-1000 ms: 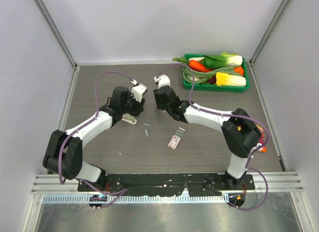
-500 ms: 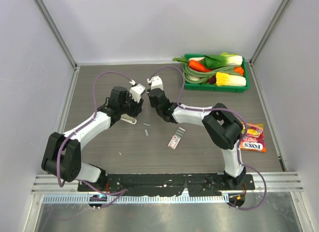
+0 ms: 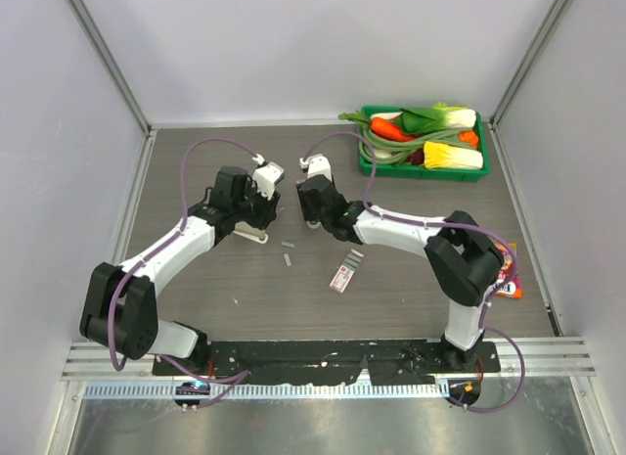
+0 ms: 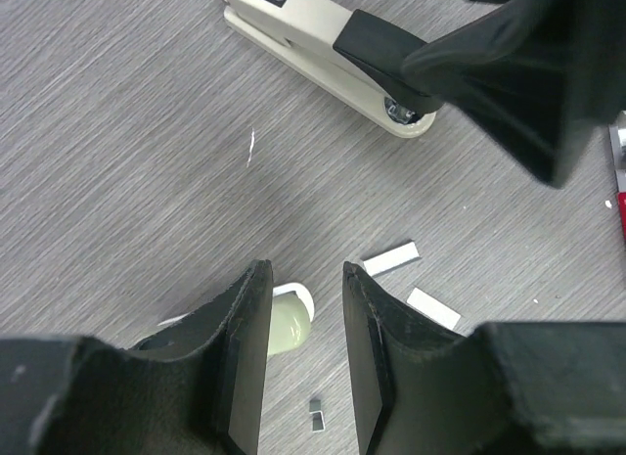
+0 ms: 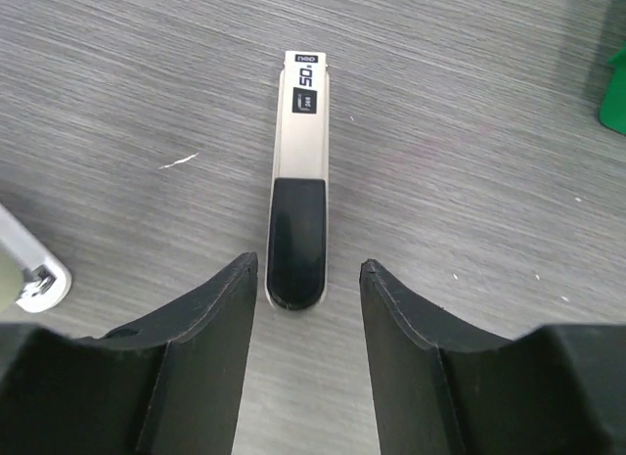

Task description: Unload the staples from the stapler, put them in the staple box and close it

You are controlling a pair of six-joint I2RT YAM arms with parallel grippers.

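grey woodgrain tabletop [image 5: 489,132], stapler [image 5: 298,171] lying flat on it. looks shut, can't tell if it's still loaded. right gripper [image 5: 308,267] has jaws apart, above the stapler's black end, nothing clamped. left gripper [image 4: 306,269] has a narrow gap, holds nothing, hovers over a small olive/white piece [image 4: 290,323], can't tell what it is. loose staples [image 4: 390,259] lie near that piece. risks imo: right closes off-centre -> stapler spins or skids. arms v close, fingers could clash. any low sweep scatters the strips.
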